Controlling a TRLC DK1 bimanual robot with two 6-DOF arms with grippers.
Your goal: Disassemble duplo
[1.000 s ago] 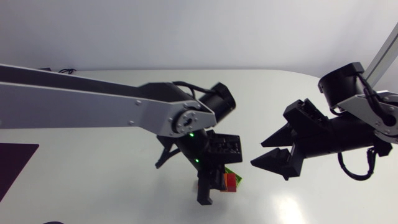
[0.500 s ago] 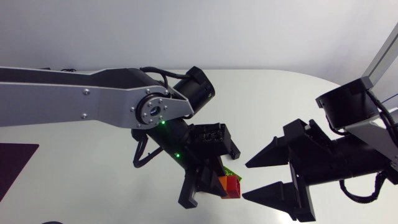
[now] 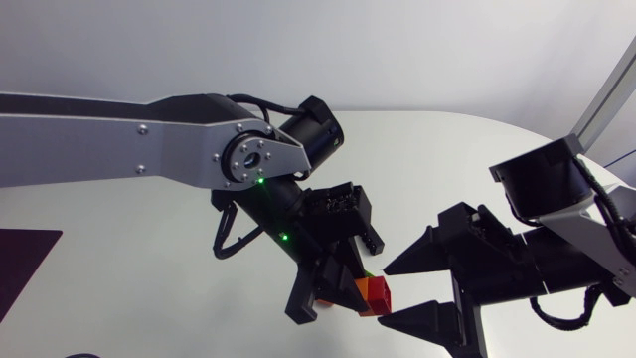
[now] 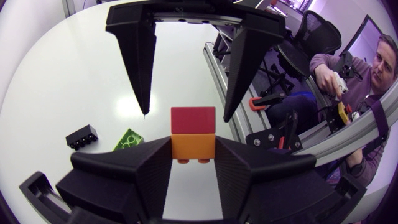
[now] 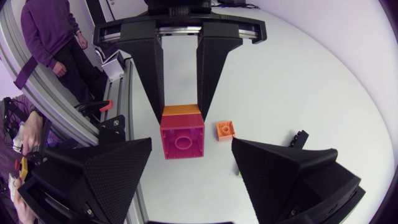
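Observation:
A two-brick duplo stack, orange brick [image 4: 193, 147] and red brick [image 4: 193, 120], hangs above the table. My left gripper [image 4: 193, 150] is shut on the orange brick, with the red brick sticking out ahead of its fingers. In the head view the stack [image 3: 374, 295] is at the front middle, held by the left gripper [image 3: 343, 288]. My right gripper [image 3: 386, 296] faces it from the right, open. Its fingertips [image 4: 145, 109] flank the red brick [image 5: 182, 138] without touching. In the right wrist view the right gripper [image 5: 191, 155] stands wide around that brick.
On the white table [image 3: 149, 249] under the arms lie a loose green brick [image 4: 129, 139], a black brick [image 4: 82, 135] and a small orange brick [image 5: 225, 129]. A dark mat [image 3: 25, 264] lies at the table's left front.
The left arm has lifted the stack slightly higher. The right gripper has come left, so its open fingers now sit on either side of the red brick.

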